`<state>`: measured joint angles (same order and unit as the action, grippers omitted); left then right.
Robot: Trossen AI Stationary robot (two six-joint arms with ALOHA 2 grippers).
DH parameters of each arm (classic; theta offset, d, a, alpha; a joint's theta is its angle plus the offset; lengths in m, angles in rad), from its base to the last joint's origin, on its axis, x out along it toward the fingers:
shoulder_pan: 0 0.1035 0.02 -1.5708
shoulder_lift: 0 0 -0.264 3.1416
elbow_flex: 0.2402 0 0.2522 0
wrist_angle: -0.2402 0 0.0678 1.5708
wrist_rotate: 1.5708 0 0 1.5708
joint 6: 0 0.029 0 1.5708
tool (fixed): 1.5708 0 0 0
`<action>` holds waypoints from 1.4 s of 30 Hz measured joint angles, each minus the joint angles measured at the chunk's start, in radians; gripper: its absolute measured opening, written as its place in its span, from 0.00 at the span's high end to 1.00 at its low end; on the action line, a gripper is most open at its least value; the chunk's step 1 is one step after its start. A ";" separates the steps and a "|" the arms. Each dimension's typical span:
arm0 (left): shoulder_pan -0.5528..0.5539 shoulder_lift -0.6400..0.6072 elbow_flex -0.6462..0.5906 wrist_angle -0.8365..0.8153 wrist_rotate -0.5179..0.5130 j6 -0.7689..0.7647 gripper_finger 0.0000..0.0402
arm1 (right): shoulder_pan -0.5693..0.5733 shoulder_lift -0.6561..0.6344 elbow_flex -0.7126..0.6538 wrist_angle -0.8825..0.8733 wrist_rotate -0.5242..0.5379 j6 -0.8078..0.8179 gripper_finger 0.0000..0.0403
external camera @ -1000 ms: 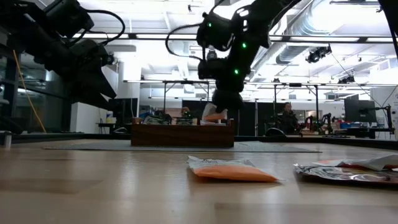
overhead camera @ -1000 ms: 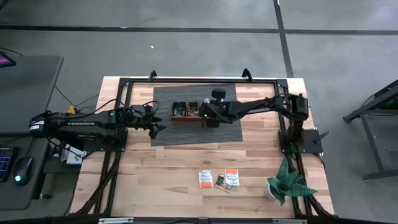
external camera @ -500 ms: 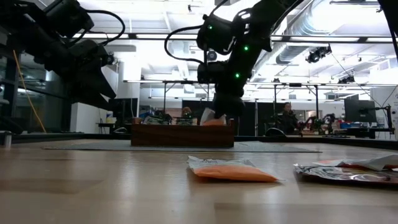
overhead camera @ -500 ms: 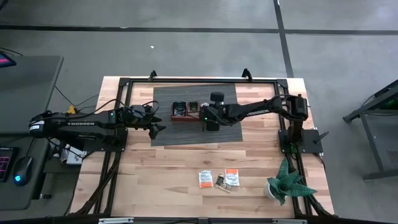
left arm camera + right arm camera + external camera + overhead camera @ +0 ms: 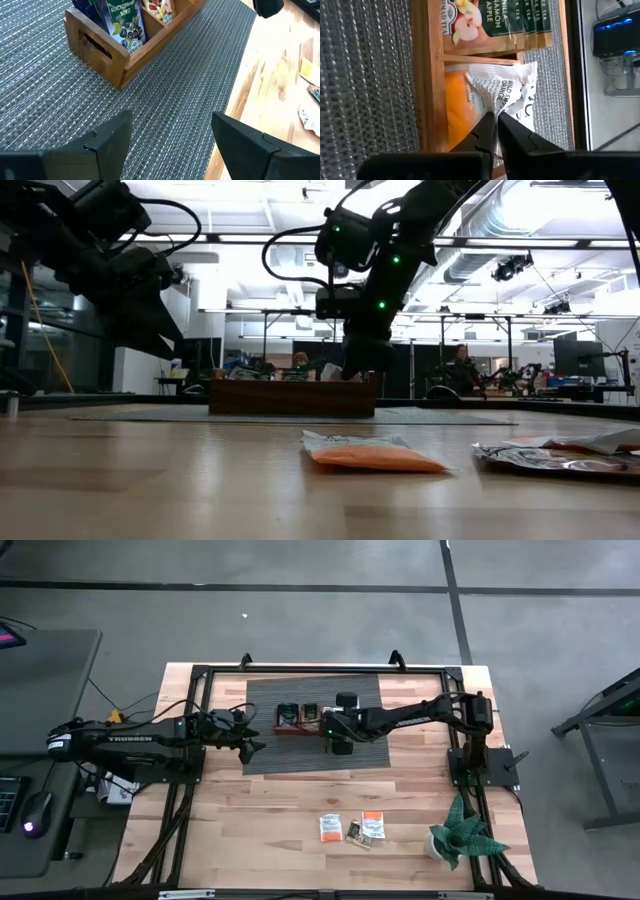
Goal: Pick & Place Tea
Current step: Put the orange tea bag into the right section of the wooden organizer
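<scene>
Right gripper [image 5: 495, 120] lowered into wooden tray [image 5: 300, 728], orange sachet [image 5: 470, 100] crumpled inside

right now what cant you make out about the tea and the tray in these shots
- High view: the wooden tray is too small to count sachets; the right gripper covers its right end.
- Right wrist view: the fingers hide whether they pinch the orange-and-white sachet.
- Left wrist view: the frame edge cuts off the tray's far compartments.
- Low view: the tray wall hides what is inside.

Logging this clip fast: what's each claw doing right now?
Left claw: open, empty, over the mat.
Right claw: nearly shut on an orange sachet in the tray.
</scene>
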<state>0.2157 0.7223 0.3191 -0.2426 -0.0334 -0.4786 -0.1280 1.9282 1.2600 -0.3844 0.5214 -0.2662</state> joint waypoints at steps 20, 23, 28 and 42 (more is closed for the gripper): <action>0.000 0.000 0.000 0.002 0.000 0.000 0.33 | -0.001 -0.002 0.000 0.001 0.038 -0.004 0.66; 0.000 0.000 0.000 0.002 0.000 0.001 0.33 | 0.003 -0.007 0.001 0.002 0.035 -0.004 0.64; 0.000 0.000 0.000 0.001 0.000 0.001 0.33 | 0.015 -0.029 0.001 0.005 0.033 -0.004 0.60; 0.000 0.000 0.000 0.001 0.018 0.001 0.33 | 0.086 -0.193 0.002 -0.102 -0.065 0.115 0.58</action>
<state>0.2157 0.7224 0.3191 -0.2415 -0.0155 -0.4778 -0.0415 1.7357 1.2617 -0.4863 0.4564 -0.1514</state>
